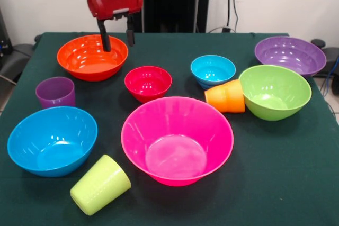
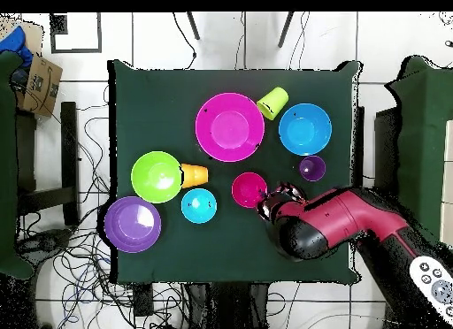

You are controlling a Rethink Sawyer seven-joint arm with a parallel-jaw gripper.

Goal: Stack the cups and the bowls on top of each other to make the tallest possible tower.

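Tool [image 1: 116,35] hangs open beside the orange bowl [image 1: 92,56]; nothing is stacked yet; next, descend and pinch its rim.

Dark green table [image 1: 296,183]; cardboard box [image 2: 37,85] beside it; floor cables [image 2: 75,255].

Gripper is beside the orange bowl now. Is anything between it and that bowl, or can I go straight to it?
Nothing visible stands between them. The gripper hangs open beside the orange bowl, which is empty. Its nearest neighbours, the small red bowl and the purple cup, stand apart from it.
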